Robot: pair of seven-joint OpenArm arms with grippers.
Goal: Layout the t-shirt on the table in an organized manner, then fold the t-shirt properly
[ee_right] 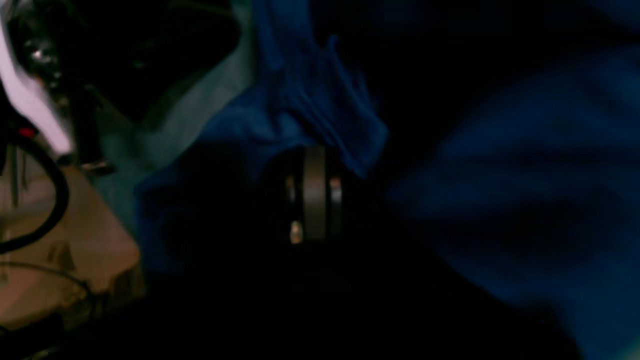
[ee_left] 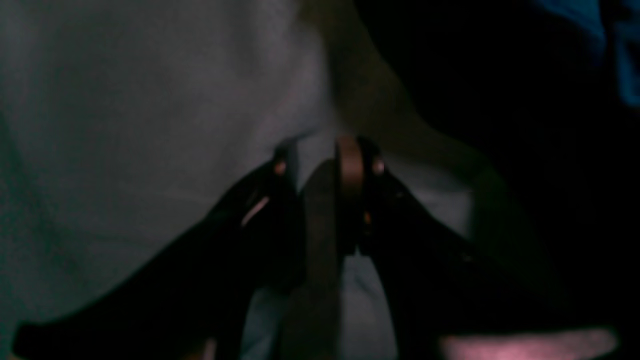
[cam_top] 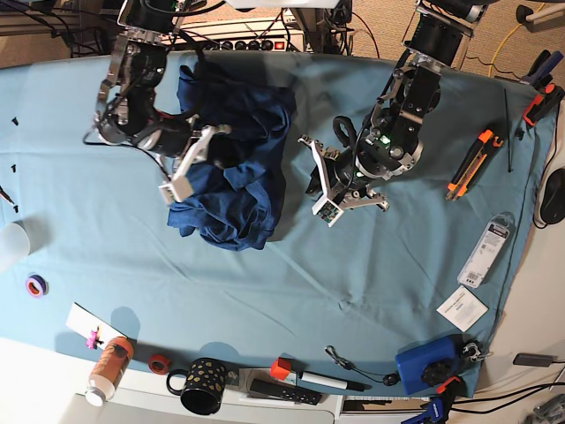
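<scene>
The dark navy t-shirt lies crumpled in a heap on the back left part of the table, which is covered in light teal cloth. My right gripper sits on the heap's left side. In the right wrist view its fingertips are shut on a bunched ridge of the t-shirt. My left gripper hovers over bare teal cloth just right of the heap, apart from it. In the left wrist view the left gripper is slightly open, with only the table showing in the gap.
An orange box cutter, a packaged item and paper cards lie at the right. Along the front edge are a black mug, a bottle, a marker and a blue device. A purple tape roll is at the left.
</scene>
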